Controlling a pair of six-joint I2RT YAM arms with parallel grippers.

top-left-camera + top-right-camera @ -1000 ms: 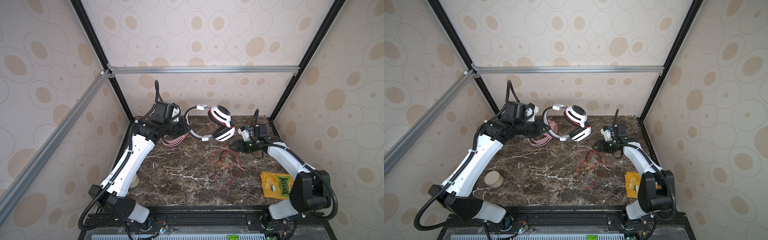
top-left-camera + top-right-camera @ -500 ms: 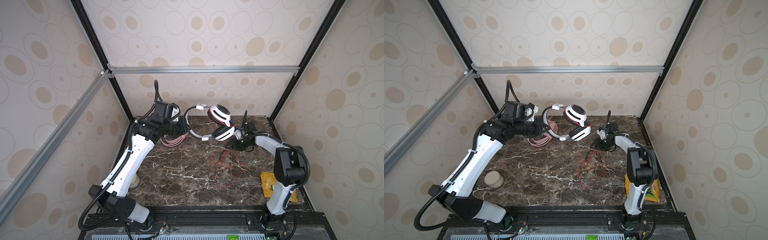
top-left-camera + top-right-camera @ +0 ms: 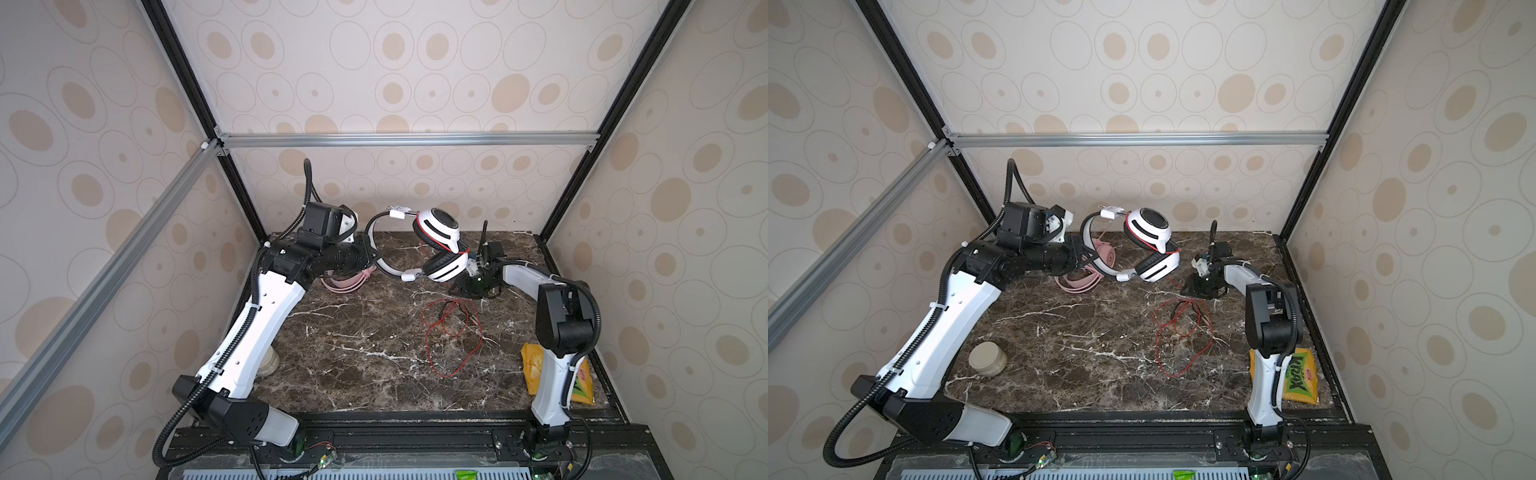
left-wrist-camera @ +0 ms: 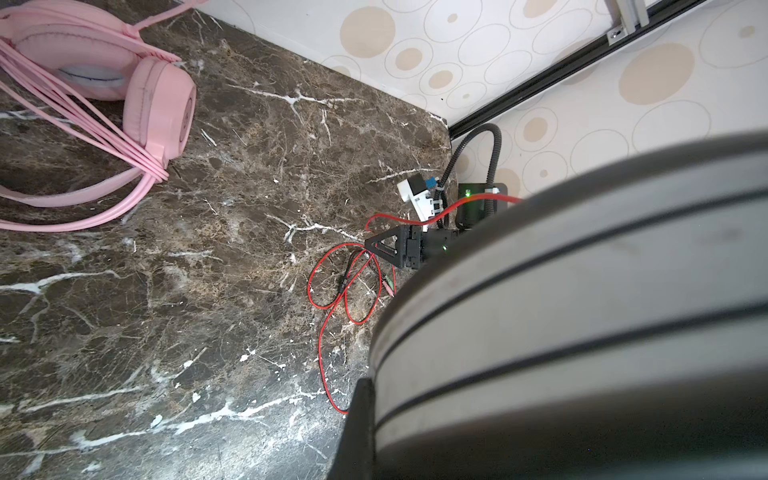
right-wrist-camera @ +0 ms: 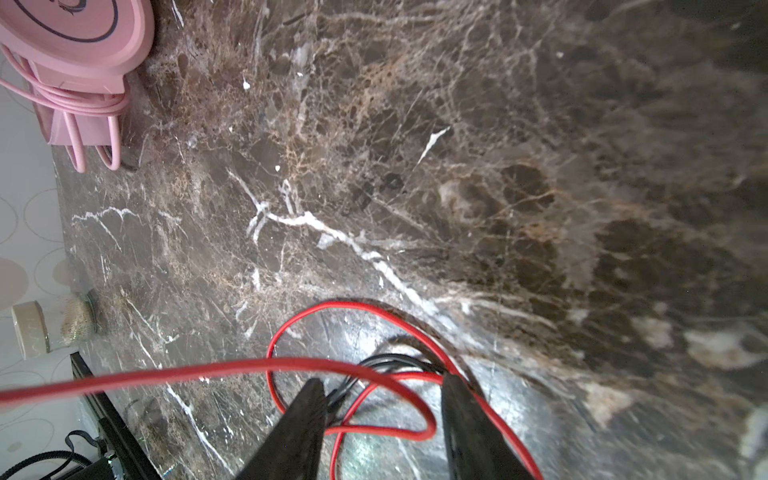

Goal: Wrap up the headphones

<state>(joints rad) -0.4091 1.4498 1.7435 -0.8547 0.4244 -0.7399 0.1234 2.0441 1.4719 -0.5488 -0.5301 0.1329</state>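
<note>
My left gripper (image 3: 371, 261) is shut on the white headband (image 4: 582, 316) of the white-and-black headphones (image 3: 439, 233), which hang above the back of the table in both top views (image 3: 1148, 229). Their thin red cable (image 3: 453, 332) drops from the lower ear cup and lies in loose loops on the marble. My right gripper (image 5: 382, 415) is open and low over those loops (image 5: 353, 370). Its two fingers straddle red strands and a black plug lead. The pink headphones (image 3: 1079, 283), with their pink cable wound round them, lie on the table under my left wrist (image 4: 158, 104).
A round cream jar (image 3: 987, 358) stands at the front left beside my left arm. A yellow snack bag (image 3: 1300, 379) lies at the front right behind my right arm's base. Patterned walls and black frame posts close in the back and sides.
My right gripper has moved left to the red cable loops, its arm folding up at the elbow, and its jaws have narrowed a little. The left arm and the raised headphones have stayed put.
</note>
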